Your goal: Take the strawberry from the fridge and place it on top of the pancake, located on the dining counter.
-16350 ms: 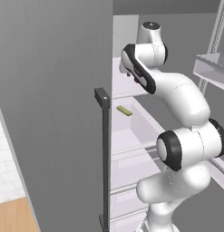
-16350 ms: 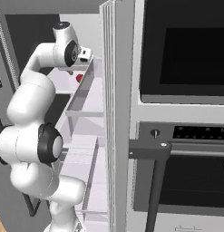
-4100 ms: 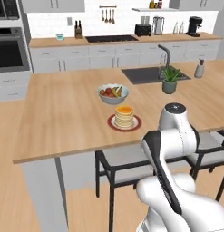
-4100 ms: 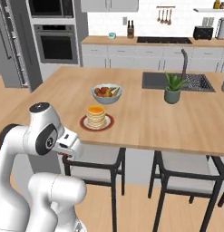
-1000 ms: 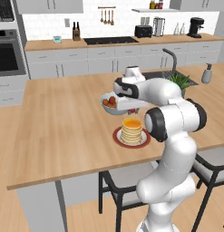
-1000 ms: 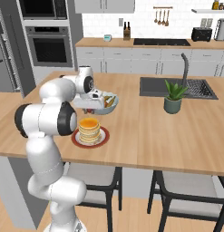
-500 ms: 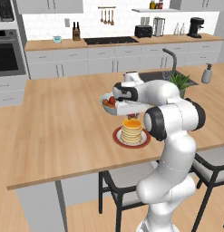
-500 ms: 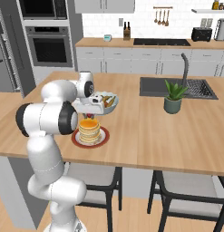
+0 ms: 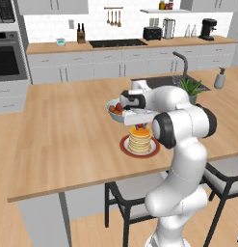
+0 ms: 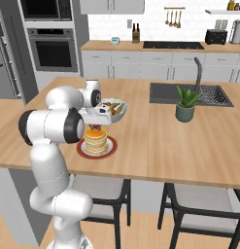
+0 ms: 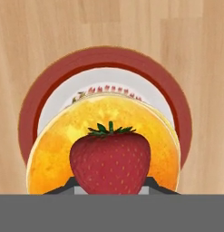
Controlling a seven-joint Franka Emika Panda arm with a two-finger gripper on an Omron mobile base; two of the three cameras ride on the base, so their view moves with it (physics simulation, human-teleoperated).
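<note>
My gripper (image 11: 109, 186) is shut on the strawberry (image 11: 109, 161), a deep-red berry with green leaves that sits between the finger tips. Right under it lies the pancake (image 11: 50, 149), a golden stack with an orange-yellow top on a dark red plate (image 11: 29, 113). In the left base view the gripper (image 9: 138, 124) hangs just over the pancake (image 9: 139, 141) on the dining counter (image 9: 67, 140), with the strawberry (image 9: 138, 128) at the stack's top. From the right base view the strawberry (image 10: 94, 128) also looks level with the pancake's (image 10: 95, 141) top; contact cannot be told.
A grey-white fruit bowl (image 9: 114, 110) stands just behind the plate. A potted plant (image 10: 185, 106), the sink (image 10: 189, 92) and its tap lie to the right. Dark stools (image 10: 199, 199) line the counter's near edge. The fridge (image 10: 2, 63) stands far left.
The hand has come down a little over the pancake with the strawberry still in its grip. Nothing else has moved.
</note>
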